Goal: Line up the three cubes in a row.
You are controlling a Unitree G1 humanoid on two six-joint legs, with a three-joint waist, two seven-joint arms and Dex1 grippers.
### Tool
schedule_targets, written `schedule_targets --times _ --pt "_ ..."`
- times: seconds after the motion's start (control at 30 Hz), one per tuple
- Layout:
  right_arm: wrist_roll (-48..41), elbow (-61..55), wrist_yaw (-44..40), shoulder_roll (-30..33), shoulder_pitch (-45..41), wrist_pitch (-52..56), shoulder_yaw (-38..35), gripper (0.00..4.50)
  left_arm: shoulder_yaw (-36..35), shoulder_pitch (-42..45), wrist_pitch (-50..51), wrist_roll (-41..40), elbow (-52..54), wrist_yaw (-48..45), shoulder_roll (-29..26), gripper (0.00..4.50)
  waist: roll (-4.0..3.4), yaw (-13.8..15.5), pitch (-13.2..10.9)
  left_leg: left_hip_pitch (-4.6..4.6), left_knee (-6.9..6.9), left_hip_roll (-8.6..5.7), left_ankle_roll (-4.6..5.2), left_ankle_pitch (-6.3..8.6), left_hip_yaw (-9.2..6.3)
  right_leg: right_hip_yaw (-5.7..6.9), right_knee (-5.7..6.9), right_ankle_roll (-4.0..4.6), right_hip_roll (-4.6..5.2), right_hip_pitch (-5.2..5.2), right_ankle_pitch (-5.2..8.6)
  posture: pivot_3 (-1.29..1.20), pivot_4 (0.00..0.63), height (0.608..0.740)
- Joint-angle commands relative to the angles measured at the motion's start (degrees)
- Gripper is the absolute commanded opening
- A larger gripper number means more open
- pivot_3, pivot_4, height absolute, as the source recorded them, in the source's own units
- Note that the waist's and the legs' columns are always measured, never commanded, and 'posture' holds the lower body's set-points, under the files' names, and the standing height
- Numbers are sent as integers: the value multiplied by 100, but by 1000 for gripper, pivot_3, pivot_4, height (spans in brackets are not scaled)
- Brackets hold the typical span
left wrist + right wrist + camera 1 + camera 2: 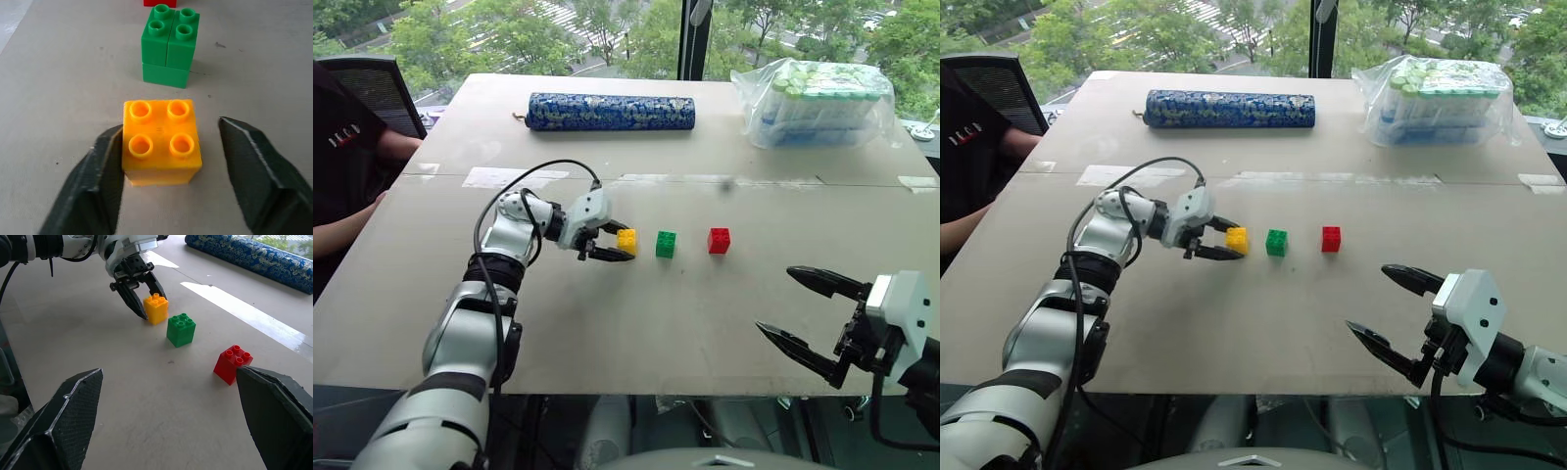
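Three studded cubes stand on the grey table (607,323) in a left-to-right line: yellow cube (626,240), green cube (666,244), red cube (719,240). The gap from green to red is wider than the one from yellow to green. My left gripper (628,243) reaches in from the left and straddles the yellow cube, open. In the left wrist view one finger (98,181) touches the yellow cube's (160,142) side while the other finger (259,171) stands apart from it. My right gripper (774,300) hovers open and empty near the table's front right edge.
A long blue patterned roll (612,111) lies across the far side of the table. A clear bag of tubes (818,103) sits at the far right corner. A person in a dark shirt (347,147) sits at the left edge, one arm on the table.
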State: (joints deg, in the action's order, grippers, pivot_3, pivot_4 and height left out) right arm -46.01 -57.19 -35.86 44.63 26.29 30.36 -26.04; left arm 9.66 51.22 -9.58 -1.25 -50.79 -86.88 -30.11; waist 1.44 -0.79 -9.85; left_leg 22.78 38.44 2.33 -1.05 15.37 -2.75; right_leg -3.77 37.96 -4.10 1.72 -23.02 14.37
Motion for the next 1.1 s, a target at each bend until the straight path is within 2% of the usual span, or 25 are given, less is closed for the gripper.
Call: schedule_targets --times 0.03,0.47,1.1 --pt "-21 -272 84 -35 93 -119 -247 4500 6 259 -255 55 -173 35 9 1280 0 3 0 0 0 0 0 0 0 0 1 0 0 0 0 0 150 740" --pt "-60 -281 241 56 328 -352 -244 4500 14 1071 -1112 371 -1444 -405 -96 1302 1 1 0 1 0 0 0 0 0 0 -1 0 -1 0 0 0 150 740" --pt "-128 -281 366 200 403 -463 -189 4500 -39 1097 -1218 467 -1671 -397 -70 1302 1 0 0 1 0 0 0 0 -1 0 1 0 -1 0 0 0 150 740"
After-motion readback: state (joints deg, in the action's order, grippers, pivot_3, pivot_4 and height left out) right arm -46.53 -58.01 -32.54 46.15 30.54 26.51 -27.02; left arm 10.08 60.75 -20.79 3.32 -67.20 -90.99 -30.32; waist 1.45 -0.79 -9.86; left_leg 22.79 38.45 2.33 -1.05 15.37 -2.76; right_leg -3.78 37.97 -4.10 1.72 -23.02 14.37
